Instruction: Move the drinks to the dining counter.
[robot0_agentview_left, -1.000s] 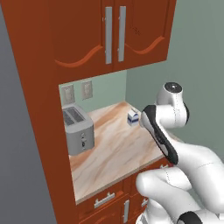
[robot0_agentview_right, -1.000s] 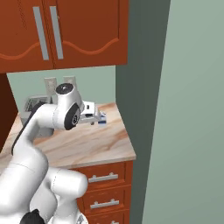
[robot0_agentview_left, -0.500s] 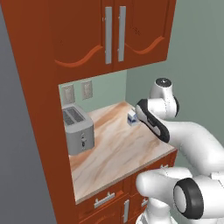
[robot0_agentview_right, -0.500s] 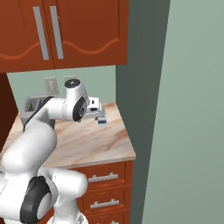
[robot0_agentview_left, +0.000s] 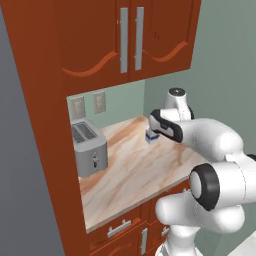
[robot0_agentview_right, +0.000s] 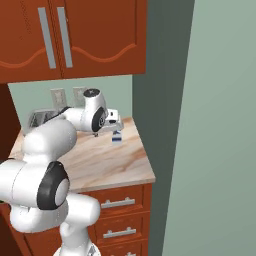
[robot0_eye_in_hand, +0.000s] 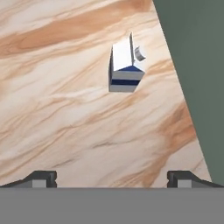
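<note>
Currently: marbled counter (robot0_agentview_left: 135, 172) | carton (robot0_eye_in_hand: 125, 68) upright near wall | pincer (robot0_eye_in_hand: 111, 178) wide, empty

The white arm rises from the lower right of the left base view, folds at a dark elbow joint and reaches toward the frame's middle, the wrist bent downward. The claw (robot0_eye_in_hand: 112, 177) hangs with its jaws spread wide and nothing between them, both dark fingertips (robot0_eye_in_hand: 41, 178) at the hand view's bottom corners.

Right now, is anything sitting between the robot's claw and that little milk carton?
No. In the hand view, just bare marbled counter lies between the open gripper and the carton; nothing is in the way.
</note>
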